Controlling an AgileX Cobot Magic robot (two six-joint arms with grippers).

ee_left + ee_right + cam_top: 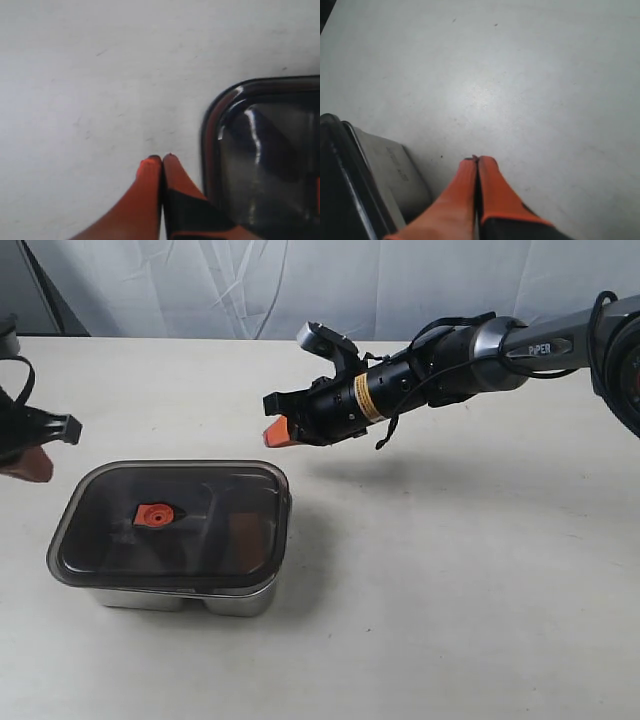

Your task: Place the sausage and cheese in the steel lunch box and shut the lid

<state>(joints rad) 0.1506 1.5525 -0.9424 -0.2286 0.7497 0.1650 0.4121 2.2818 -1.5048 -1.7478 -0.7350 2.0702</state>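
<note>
— While the lid [170,515] sits on the lunch box [180,598], what is nearby?
— Left gripper [162,158] beside its corner, right gripper [476,160] above the table [450,590]; both clenched, empty.

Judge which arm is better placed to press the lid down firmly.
Left, narrowly: the left pincer, shut, sits beside the lid corner; the right pincer, also shut, hovers farther back.

High exterior, close downward wrist views all share the lid [205,505].
</note>
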